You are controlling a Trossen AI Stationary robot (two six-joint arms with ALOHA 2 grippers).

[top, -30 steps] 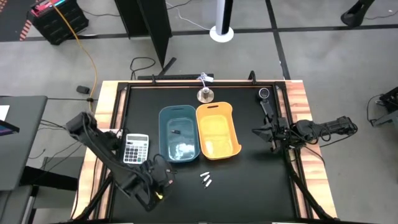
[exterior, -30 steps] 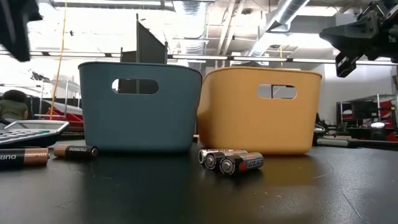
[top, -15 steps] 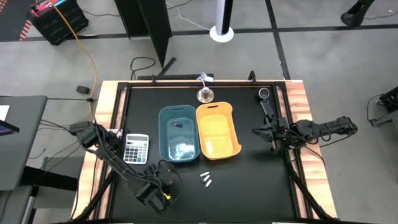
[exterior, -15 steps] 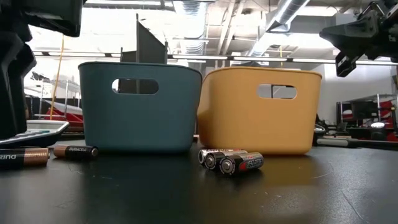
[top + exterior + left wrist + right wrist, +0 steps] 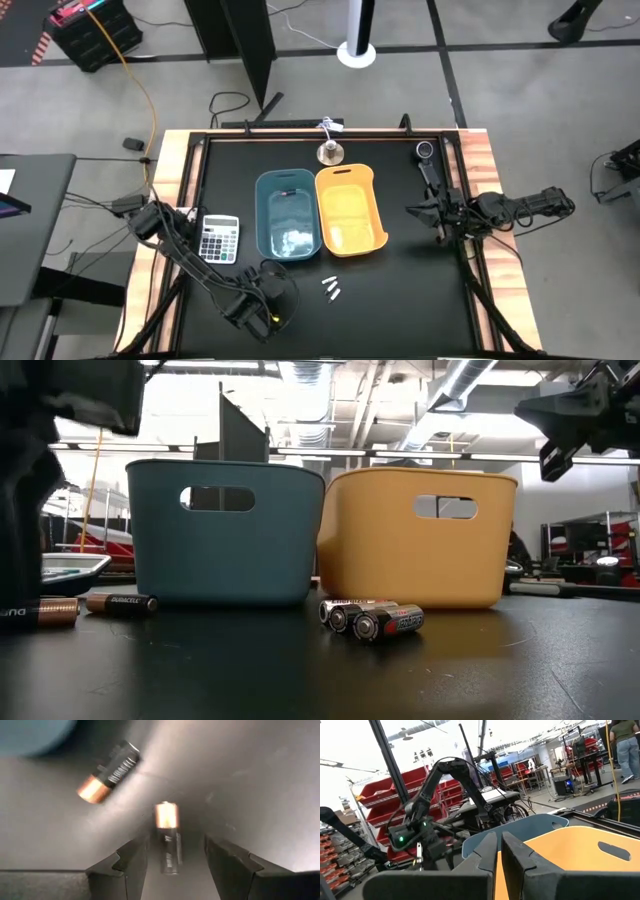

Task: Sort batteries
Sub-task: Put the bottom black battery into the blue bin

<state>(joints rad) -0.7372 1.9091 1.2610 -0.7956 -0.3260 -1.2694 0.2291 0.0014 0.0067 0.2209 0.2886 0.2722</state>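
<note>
Two dark copper-ended batteries lie on the black table near its near left edge. One dark battery (image 5: 167, 840) lies lengthwise between the fingers of my open left gripper (image 5: 172, 857), with a gap on both sides. The other dark battery (image 5: 107, 772) lies just beyond it, also seen in the low view (image 5: 120, 602). My left gripper (image 5: 262, 300) hangs low over them. Three silvery batteries (image 5: 331, 289) rest side by side in front of the bins (image 5: 372, 618). One dark battery lies in the blue bin (image 5: 290, 238). My right gripper (image 5: 412, 210) waits shut at the right, above the table.
The blue bin (image 5: 264, 222) and the orange bin (image 5: 378, 215) stand side by side mid-table. A calculator (image 5: 218, 238) lies left of the blue bin. A black stick gadget with a round head (image 5: 428, 160) and a small silvery object (image 5: 328, 152) sit near the far edge.
My left gripper has moved toward the table's near edge and down, until its open fingers stand on either side of one dark battery. The batteries on the table and the bins have stayed put, but the battery in the blue bin has rolled toward the bin's far end.
</note>
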